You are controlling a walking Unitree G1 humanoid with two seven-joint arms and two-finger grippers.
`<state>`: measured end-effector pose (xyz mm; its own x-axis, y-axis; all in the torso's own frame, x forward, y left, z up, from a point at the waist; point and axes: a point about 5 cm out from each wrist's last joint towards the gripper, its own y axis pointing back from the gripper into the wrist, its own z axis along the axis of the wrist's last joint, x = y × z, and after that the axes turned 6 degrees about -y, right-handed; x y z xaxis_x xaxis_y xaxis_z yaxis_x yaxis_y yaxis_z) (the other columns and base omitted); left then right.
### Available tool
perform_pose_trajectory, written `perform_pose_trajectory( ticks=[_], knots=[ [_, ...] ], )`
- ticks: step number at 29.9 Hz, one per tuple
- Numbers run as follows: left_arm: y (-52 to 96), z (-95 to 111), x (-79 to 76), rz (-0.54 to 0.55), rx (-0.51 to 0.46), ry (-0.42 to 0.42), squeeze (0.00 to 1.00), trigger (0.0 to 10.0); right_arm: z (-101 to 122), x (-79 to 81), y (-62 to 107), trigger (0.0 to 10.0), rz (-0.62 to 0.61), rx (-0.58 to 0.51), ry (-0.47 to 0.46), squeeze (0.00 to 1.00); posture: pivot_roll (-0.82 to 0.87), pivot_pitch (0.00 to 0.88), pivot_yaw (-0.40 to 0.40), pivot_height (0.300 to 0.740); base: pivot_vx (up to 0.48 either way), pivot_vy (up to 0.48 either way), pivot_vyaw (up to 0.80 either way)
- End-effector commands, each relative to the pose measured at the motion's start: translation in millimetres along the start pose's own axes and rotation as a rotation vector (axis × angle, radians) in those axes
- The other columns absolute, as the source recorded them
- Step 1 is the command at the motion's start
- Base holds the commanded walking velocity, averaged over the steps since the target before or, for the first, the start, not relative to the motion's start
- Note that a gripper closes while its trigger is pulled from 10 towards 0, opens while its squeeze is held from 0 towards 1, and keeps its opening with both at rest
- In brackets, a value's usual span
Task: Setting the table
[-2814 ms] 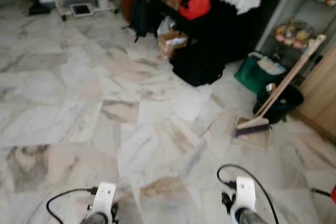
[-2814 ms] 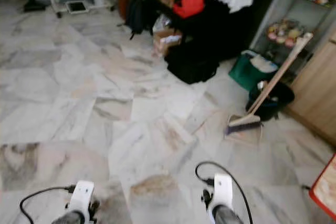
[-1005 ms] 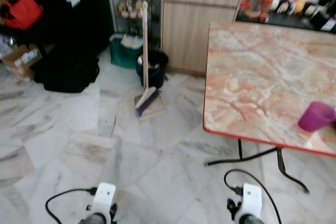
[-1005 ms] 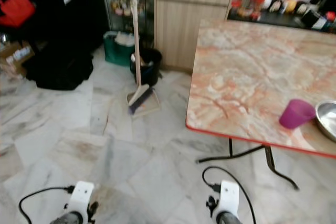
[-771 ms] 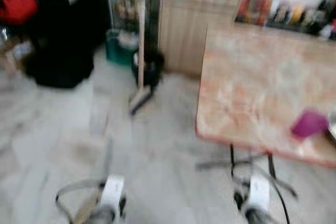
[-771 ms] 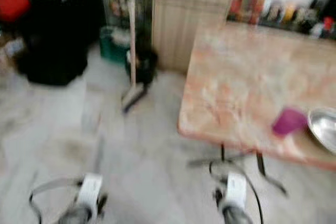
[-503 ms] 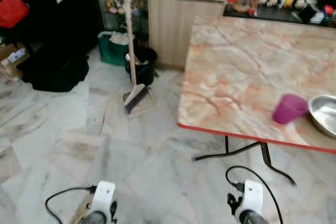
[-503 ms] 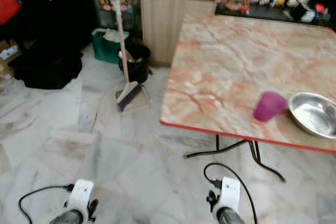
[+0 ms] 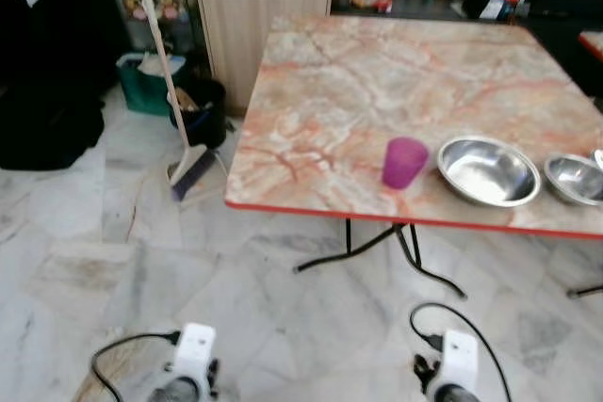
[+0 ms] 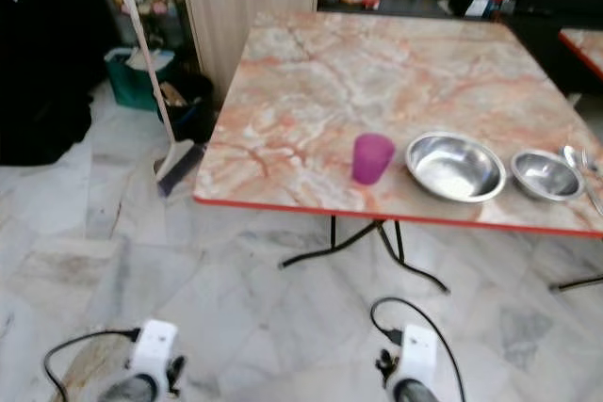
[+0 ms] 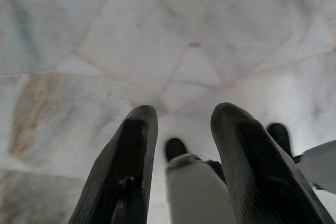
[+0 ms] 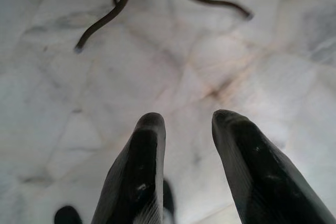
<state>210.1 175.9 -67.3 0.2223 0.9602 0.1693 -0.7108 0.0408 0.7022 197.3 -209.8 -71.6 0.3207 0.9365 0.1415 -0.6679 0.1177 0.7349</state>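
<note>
Purple cup point(image 10: 372, 158) sits on table point(image 10: 311, 101), well beyond both empty, parted tools.

Each arm ends in a white wrist block point(image 9: 195, 347), the right one point(image 9: 458, 359) alike, above a silver-grey forearm. A black cable point(image 9: 122, 348) loops from each block's side. Each pincer has two long, rounded, glossy black fingers point(image 11: 123, 171), the right pincer's point(image 12: 137, 176) the same.
</note>
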Motion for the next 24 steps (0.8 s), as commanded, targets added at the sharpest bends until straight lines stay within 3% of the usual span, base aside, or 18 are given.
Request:
perform_pose_trajectory(
  ticks=[1, 24],
  knots=[
    [2.7, -8.3, 8.2, 0.019, 0.031, -0.005, 0.00, 10.0, -4.4, 4.8, 0.4, 10.0, 0.007, 0.007, -0.020, 0.00, 0.01, 0.106, -0.041, 0.740, 0.000, -0.315, 0.00],
    [1.8, -4.5, 10.6, 0.024, 0.017, 0.003, 0.00, 10.0, -2.4, 7.0, -0.1, 10.0, 0.009, -0.008, -0.034, 0.00, 0.01, 0.103, -0.036, 0.740, 0.000, -0.308, 0.00]
  ],
)
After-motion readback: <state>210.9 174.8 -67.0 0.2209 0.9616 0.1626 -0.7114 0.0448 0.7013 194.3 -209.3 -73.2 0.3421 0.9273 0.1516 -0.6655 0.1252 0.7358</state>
